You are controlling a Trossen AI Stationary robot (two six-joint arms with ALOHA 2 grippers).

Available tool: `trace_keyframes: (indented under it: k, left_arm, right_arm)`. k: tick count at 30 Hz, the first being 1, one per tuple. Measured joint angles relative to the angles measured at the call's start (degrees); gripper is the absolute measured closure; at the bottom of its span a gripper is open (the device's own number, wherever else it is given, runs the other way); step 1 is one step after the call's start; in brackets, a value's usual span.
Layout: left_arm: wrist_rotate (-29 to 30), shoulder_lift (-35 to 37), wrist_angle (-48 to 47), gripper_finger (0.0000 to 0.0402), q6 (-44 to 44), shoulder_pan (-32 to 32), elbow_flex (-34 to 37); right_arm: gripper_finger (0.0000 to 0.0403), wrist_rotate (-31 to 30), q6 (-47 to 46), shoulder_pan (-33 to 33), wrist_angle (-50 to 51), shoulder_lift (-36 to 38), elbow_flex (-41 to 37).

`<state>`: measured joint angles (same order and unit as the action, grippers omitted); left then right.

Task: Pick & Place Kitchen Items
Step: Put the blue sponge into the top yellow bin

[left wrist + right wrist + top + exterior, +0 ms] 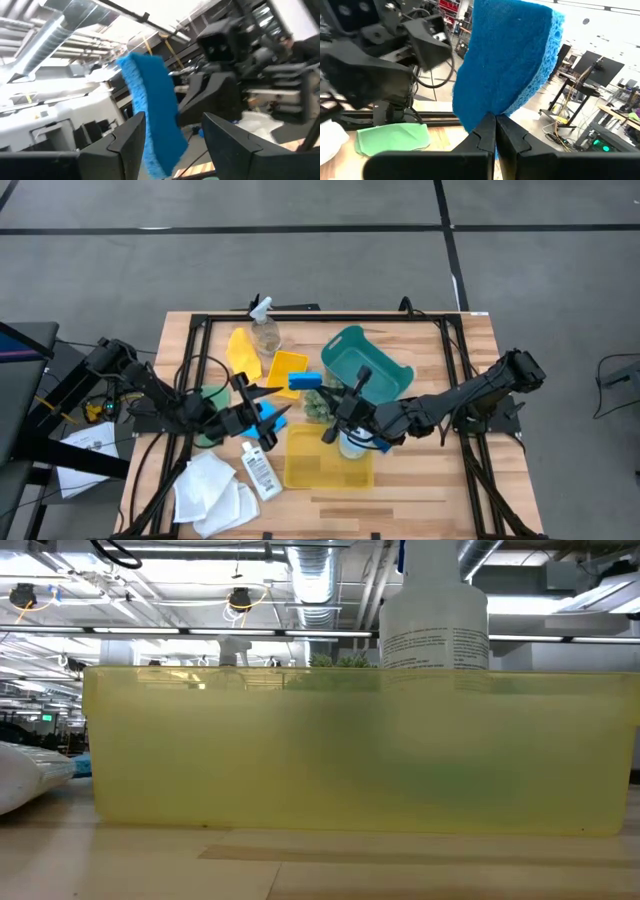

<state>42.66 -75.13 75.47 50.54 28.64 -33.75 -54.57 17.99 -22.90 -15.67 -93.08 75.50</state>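
Both arms are raised over the middle of the table. My left gripper (pixel 262 412) reaches in from the left, tipped upward. A blue sponge (pixel 150 110) stands just beyond its two open fingers, clear of the table. My right gripper (pixel 495 122) reaches in from the right, level, and is shut on the same blue sponge (pixel 305 380). That sponge stands on edge above the yellow bins and fills the right wrist view (pixel 510 60). My left gripper has the sponge just beyond its two open fingers, lifted clear and tilted. Neither finger touches the sponge. A gap shows between the sponge and the fingers, and the sponge's lower end shows beyond the fingertips. My right gripper pinches the sponge's lower edge (pixel 487 114) between its two fingertips, coming level from the table's right. The sponge stands upright above the fingers, lifted clear.
A yellow bin (pixel 325 465) near the front holds an upright white spray bottle (pixel 435 630). A teal basket (pixel 365 365) lies behind it, with a green bumpy ball (pixel 318 405) beside it. A clear spray bottle (pixel 265 330), a small white bottle (pixel 260 470) and white cloths (pixel 215 495) lie on the left.
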Motion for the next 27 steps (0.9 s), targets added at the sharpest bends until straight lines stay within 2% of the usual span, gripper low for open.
trace_keyframes:
  k: [10, 22, 27]
  left_arm:
    - [0.2, 0.0, -0.7, 0.0214, -4.9, -3.0, 0.0]
    - [-0.1, 0.0, -2.0, 0.0219, -7.3, -3.2, 0.0]
    - [-0.9, 0.0, -2.2, 0.0238, -8.0, -3.6, 0.0]
  right_arm:
    - [0.0403, 2.2, -0.6, 0.0, 0.0, 0.0, 0.0]
    - [0.0403, 3.7, -1.1, 0.0, 0.0, 0.0, 0.0]
    - [0.0403, 3.7, -1.1, 0.0, 0.0, 0.0, 0.0]
